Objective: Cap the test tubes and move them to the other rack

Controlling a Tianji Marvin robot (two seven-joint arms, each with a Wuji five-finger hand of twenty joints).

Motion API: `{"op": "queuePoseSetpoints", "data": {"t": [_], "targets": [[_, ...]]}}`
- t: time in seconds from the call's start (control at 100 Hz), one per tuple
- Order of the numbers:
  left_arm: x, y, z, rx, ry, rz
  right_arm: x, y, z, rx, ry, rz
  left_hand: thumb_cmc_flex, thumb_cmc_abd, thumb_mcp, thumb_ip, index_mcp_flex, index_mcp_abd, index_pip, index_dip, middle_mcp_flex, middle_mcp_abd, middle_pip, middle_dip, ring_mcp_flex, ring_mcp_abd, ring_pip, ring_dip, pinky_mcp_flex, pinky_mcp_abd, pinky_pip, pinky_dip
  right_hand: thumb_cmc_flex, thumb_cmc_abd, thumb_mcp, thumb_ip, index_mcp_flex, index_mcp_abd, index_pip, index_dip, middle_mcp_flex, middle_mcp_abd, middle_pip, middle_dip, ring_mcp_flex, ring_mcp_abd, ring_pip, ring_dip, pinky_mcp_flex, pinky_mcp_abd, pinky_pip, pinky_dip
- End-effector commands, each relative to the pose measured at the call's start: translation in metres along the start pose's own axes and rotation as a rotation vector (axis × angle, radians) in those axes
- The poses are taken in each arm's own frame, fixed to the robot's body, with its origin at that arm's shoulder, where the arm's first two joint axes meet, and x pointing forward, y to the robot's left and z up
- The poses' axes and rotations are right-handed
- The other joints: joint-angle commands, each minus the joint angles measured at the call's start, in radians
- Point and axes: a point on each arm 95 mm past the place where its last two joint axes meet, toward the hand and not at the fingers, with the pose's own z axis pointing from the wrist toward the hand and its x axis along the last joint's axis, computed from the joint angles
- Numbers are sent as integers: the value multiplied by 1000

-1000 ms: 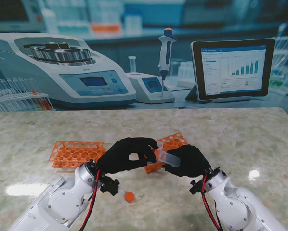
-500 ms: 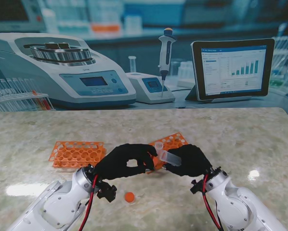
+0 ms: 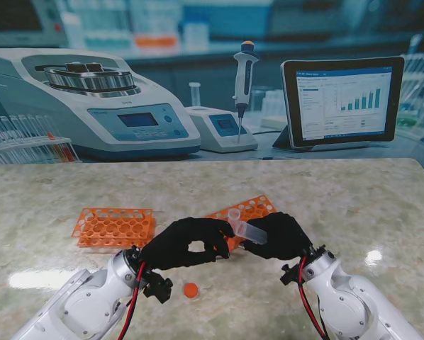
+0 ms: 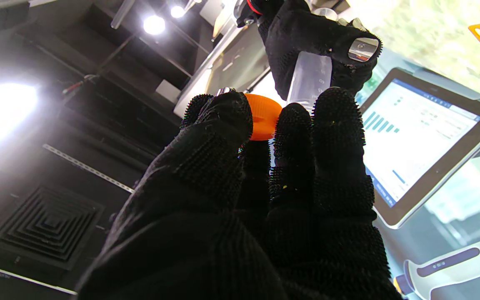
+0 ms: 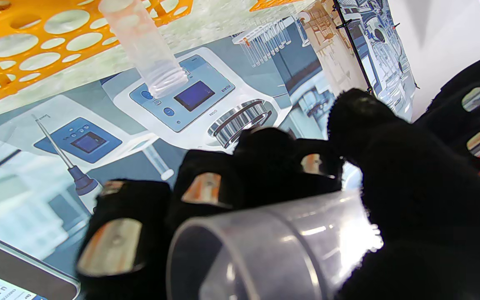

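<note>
Left hand (image 3: pixel 187 243) dropped nearer to me and a bit right over the last second: it was up by the tube mouth, now it sits lower with its fingertips just short of the open end. Right hand (image 3: pixel 277 236) and its test tube (image 3: pixel 244 228) basically haven't moved. Read: cap isn't on yet, left is re-lining for the push, so we're mid-capping on this tube, no transfer done. Left hand is pinched around an orange cap (image 4: pixel 263 117), thumb on one side, fingers on the other, cap facing the tube per left wrist view. Right hand is wrapped around the clear tube body, tube tilted with its open mouth pointing up-left toward the left hand. Both hands are held above the table, in front of the right orange rack (image 3: pixel 248 214); left orange rack (image 3: pixel 113 226) sits apart, looks empty from the stand view. One more tube (image 5: pixel 146 52) stands in the rack in the right wrist view, uncapped. Spare orange cap (image 3: pixel 191 290) lies on the table (image 3: pixel 354 198) near me, between the arms. Risk as I see it: cap axis off from tube axis, could cross-seat.
</note>
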Motion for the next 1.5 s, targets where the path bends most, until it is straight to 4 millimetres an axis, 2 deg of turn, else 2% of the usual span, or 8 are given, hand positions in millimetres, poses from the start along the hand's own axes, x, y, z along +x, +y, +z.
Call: {"op": "queuePoseSetpoints", "data": {"t": [0.0, 0.96, 1.49], "targets": [[0, 2, -1, -7, 1, -3, 1, -3, -1, 2, -5, 5, 93, 26, 5, 28, 15, 43, -10, 10, 26, 7, 20, 11, 23, -8, -18, 12, 5, -48, -26, 15, 59, 4, 1, 18, 44, -63, 60, 46, 64, 15, 6, 14, 73, -134, 166, 46, 29, -12, 113, 7], [-7, 7, 12, -16, 0, -39, 1, -2, -1, 2, -4, 5, 94, 22, 7, 28, 15, 43, -11, 12, 27, 7, 20, 12, 23, -7, -17, 12, 4, -46, -28, 19, 59, 6, -1, 18, 44, -63, 60, 46, 65, 16, 5, 15, 73, -134, 165, 45, 29, -12, 113, 7], [-3, -5, 14, 16, 14, -5, 0, -2, -1, 3, -5, 5, 93, 24, 6, 28, 14, 42, -10, 13, 28, 4, 21, 13, 23, -10, -17, 12, 4, -45, -28, 21, 60, 5, -1, 18, 44, -63, 60, 46, 65, 17, 6, 15, 73, -134, 165, 45, 29, -12, 112, 6]]}}
